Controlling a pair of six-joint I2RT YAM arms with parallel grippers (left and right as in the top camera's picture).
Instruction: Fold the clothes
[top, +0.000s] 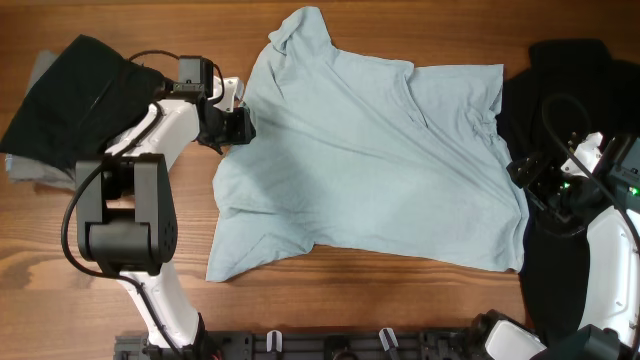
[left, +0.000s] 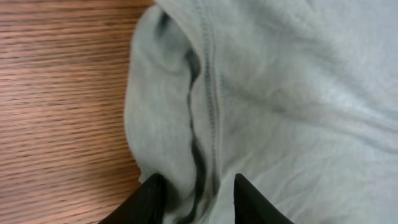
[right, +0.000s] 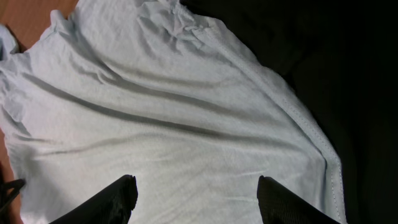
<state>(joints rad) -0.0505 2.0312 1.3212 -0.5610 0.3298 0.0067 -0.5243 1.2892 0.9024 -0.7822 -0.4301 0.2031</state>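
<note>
Pale blue short-sleeved fabric T-shirt (top: 370, 160) lies spread on the brown wood-grain table (top: 90, 270). Its long axis runs from my left end effector (left: 196, 186) to my right end effector (right: 196, 186), stitched hem toward the right one. The left fingers (left: 152, 199) straddle a seamed fold at the shirt's edge; I cannot tell whether they grip. The right jaws are spread wide above the cloth. A black fabric garment (top: 570, 80) lies beneath the right end effector, and a second black garment (top: 80, 90) on a grey garment (top: 22, 165) behind the left.

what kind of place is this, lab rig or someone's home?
Probably a robotics lab bench, not a home: two robot arms at a wood-grain table, a pale blue T-shirt spread between them, black garments at both sides.
</note>
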